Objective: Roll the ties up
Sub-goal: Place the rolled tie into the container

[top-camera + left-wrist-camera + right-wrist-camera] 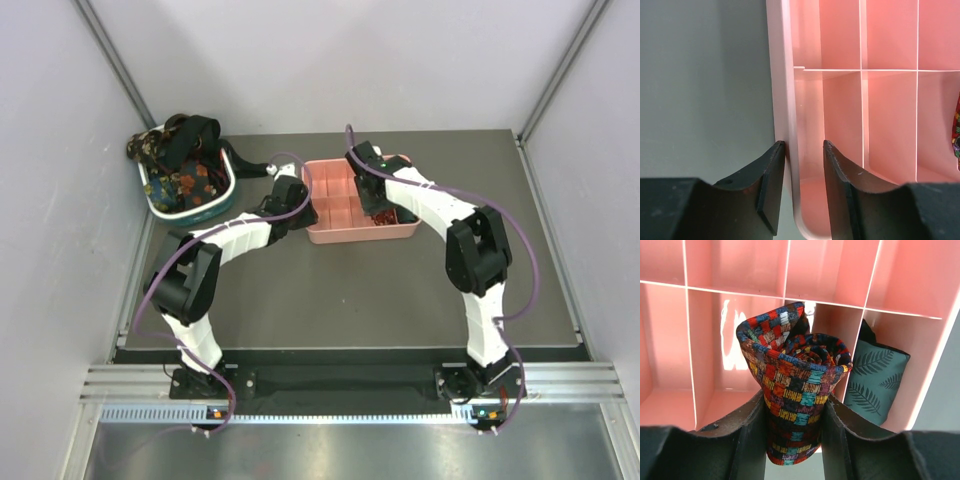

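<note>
- R claw (795,410): clamped on the rolled-up plaid tie (795,375) (woven fabric, red/yellow/teal/dark checks). One finger each side of the roll, spiral end twd the wrist cam.
- Plaid tie is held at the pink plastic compartment tray (830,304), in front of a near-row cell. Can't tell if its base touches the tray floor.
- Next cell to the right in that view: teal leaf-print tie (875,380), bundled, standing inside, leaning on the cell wall.
- L claw (804,145): fingers (771,180) straddle the tray's left wall (785,75) near a corner. Outer finger is against the wall's outside, the other is inside the tray. Can't tell if it's actually pinching.
- Top view: tray (345,236) on the far half of the dark bench (350,290), L claw (293,195) at its left edge, R claw (372,200) over its near-right cells.
- Teal-and-white oval basket (218,205) at far-left of the bench, left of the tray, not touching it.
- Basket is heaped w/ loose ties (190,180): dark floral w/ red, and a plain black one (197,132) draped over the top.
</note>
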`<state>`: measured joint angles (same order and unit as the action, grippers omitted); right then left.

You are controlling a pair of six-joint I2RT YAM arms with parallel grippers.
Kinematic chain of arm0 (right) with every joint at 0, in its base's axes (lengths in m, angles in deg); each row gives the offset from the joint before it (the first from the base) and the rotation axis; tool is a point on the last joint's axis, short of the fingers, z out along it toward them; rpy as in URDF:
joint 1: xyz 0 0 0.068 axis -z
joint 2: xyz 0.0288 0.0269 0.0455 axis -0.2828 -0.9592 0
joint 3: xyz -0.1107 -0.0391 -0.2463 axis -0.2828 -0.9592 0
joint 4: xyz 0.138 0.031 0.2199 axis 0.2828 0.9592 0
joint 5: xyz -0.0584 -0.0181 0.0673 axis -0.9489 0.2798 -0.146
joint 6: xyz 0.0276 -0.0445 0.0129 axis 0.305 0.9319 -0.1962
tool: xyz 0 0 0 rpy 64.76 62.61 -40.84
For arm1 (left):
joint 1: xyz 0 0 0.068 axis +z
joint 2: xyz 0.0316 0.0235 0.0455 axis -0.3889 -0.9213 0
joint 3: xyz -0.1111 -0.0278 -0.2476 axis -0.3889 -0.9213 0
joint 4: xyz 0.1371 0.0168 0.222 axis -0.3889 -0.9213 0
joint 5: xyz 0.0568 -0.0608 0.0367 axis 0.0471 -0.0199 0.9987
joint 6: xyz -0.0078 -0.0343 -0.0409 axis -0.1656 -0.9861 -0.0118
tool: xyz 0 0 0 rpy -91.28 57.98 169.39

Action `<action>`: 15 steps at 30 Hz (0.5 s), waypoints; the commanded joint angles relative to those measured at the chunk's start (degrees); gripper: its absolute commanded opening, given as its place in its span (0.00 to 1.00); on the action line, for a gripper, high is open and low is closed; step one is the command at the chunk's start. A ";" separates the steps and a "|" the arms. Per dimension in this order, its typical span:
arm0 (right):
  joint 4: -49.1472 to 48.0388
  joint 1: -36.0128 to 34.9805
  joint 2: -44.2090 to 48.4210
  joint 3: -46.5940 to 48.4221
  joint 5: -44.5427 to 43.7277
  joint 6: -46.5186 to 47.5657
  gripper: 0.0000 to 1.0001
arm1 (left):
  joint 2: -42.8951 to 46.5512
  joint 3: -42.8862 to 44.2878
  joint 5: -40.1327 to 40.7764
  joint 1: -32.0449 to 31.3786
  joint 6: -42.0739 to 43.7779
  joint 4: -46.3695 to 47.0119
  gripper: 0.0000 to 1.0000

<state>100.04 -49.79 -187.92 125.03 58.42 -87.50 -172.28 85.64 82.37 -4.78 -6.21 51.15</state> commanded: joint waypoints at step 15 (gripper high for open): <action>-8.05 6.47 7.95 -14.30 10.30 -4.41 0.10 | 4.21 0.79 0.94 -1.43 1.44 2.65 0.41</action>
<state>88.34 -43.74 -180.36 112.13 69.28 -91.58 -172.15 85.62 83.16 -5.41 -5.49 51.06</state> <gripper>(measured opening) 0.385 0.414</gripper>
